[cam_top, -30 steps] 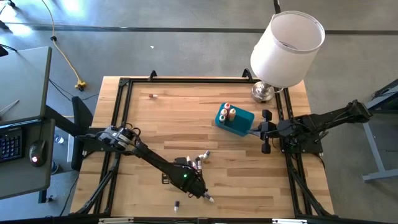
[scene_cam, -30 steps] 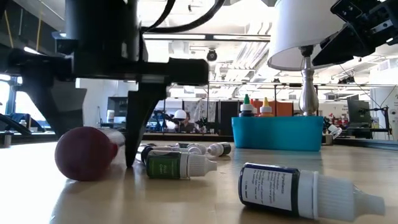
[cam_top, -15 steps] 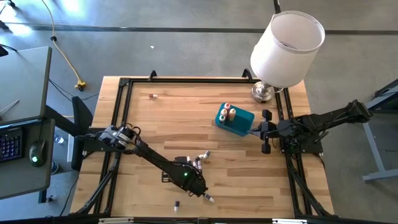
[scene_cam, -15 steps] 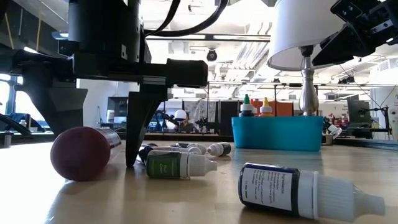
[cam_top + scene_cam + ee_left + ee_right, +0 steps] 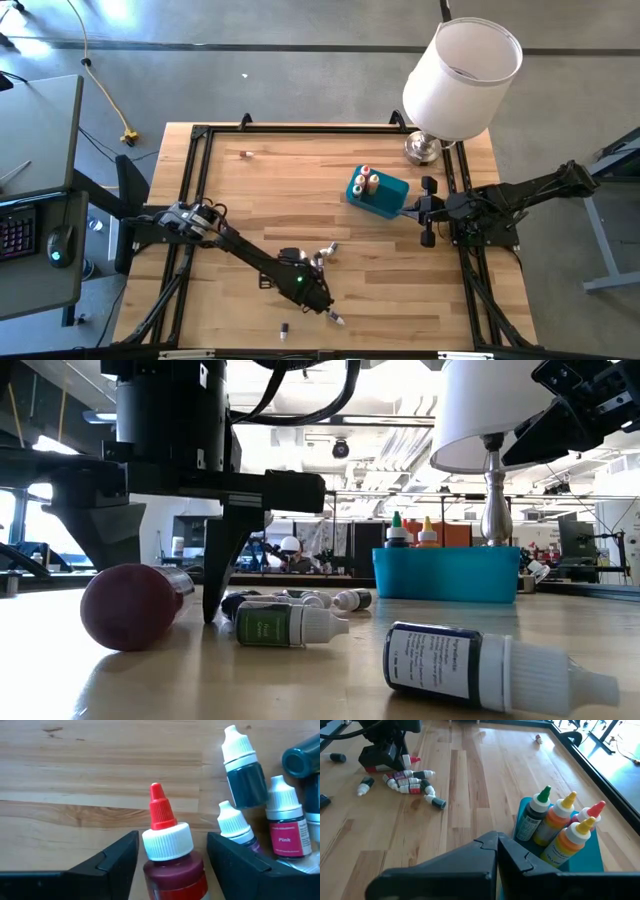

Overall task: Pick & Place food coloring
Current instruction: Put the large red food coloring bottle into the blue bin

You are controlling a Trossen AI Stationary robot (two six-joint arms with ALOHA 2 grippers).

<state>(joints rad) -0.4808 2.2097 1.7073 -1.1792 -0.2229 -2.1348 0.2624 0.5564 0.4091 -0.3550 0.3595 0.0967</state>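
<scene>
A red food coloring bottle (image 5: pixel 170 865) with a white collar and red tip lies on its side on the table. My left gripper (image 5: pixel 172 836) points down over it near the table's front, open, one finger on each side with narrow gaps. More small food coloring bottles (image 5: pixel 260 805) lie in a heap (image 5: pixel 322 254) right beside it. A green-labelled bottle (image 5: pixel 285 625) and a dark blue one (image 5: pixel 480 665) lie nearer the front edge. The teal bin (image 5: pixel 377 190) holds several upright bottles (image 5: pixel 555 822). My right gripper (image 5: pixel 496 845) is shut and hangs just to the right of the bin.
A lamp with a white shade (image 5: pixel 462 72) stands on its metal foot (image 5: pixel 424 150) at the far right corner. A black frame (image 5: pixel 200 135) rims the table. A tiny object (image 5: pixel 243 154) lies at the far left. Bare wood stretches between heap and bin.
The red bottle has shifted a little toward the table's left between my left gripper's fingers and still lies on the table. My left gripper has stayed over it.
</scene>
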